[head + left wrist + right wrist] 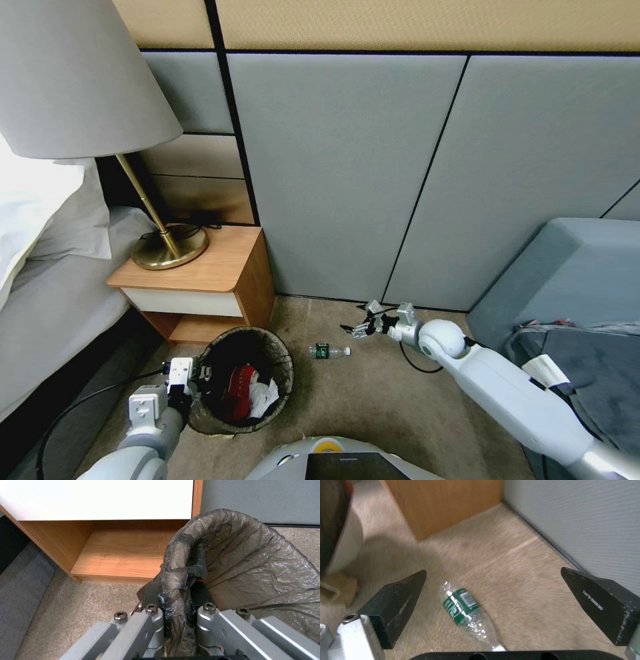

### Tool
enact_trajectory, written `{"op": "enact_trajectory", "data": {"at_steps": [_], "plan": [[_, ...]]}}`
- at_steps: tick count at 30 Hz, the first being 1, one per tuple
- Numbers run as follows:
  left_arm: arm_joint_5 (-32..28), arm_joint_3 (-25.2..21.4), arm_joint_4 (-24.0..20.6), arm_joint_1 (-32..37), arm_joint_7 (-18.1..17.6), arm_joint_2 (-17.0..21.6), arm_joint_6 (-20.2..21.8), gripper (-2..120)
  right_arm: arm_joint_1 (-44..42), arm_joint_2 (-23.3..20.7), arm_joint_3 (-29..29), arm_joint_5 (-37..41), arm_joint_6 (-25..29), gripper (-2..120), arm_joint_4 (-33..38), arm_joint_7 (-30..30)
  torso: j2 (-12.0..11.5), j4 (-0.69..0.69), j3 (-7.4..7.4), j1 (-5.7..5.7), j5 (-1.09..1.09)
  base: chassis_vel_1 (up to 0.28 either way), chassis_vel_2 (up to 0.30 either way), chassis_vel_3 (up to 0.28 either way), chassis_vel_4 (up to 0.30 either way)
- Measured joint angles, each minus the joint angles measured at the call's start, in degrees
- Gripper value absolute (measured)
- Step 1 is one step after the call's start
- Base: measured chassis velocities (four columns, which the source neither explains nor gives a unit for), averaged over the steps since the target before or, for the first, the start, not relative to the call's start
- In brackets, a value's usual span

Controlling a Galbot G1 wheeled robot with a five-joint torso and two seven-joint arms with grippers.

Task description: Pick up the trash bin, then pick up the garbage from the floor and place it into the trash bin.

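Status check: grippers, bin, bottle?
Left gripper clamped on trash bin rim. Right gripper open above bottle lying on carpet. Nothing blocking.

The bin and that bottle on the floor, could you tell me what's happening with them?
The left pincer is shut on the liner-covered rim of the bin, which it holds above the carpet by the nightstand with wrappers already inside. The right pincer is open, just above the bottle lying on the carpet beside the bin; it has not gripped it yet.
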Motion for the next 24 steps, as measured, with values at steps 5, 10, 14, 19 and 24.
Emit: {"op": "enact_trajectory", "data": {"at_steps": [5, 10, 14, 19, 24], "plan": [[-0.1, 0.0, 0.0, -0.1, 0.0, -0.1, 0.0, 6, 4.6, 3.4, -4.5, -3.5, 1.7, 100, -6.8, -5.3, 0.0, 0.00, 0.00, 0.00, 0.01, 0.000, 0.000, 0.000, 0.000], [-0.1, -0.1, 0.0, -0.1, -0.1, -0.1, 0.0, 6, 7.1, 5.6, -7.1, -5.3, 2.0, 100, -10.4, -9.5, 0.0, -0.01, 0.00, 0.00, 0.01, 0.000, 0.000, 0.000, 0.000], [-0.2, -0.1, 0.0, -0.2, -0.1, -0.2, 0.0, 6, 8.5, 6.8, -8.6, -6.5, 2.2, 100, -12.5, -11.8, 0.0, -0.01, 0.00, 0.00, 0.00, 0.000, 0.000, 0.000, 0.000], [-0.2, 0.0, 0.0, -0.4, -0.1, -0.2, 0.0, 6, 9.3, 7.9, -9.7, -7.6, 2.7, 100, -14.9, -13.4, 0.0, -0.01, 0.00, 0.00, 0.03, 0.000, 0.000, 0.000, 0.000], [-0.2, 0.0, 0.0, -0.4, -0.1, -0.3, 0.0, 6, 10.9, 9.9, -12.0, -11.7, 5.4, 100, -21.0, -17.6, 0.0, -0.01, 0.00, 0.00, 0.01, 0.000, 0.000, 0.000, 0.000]]}}
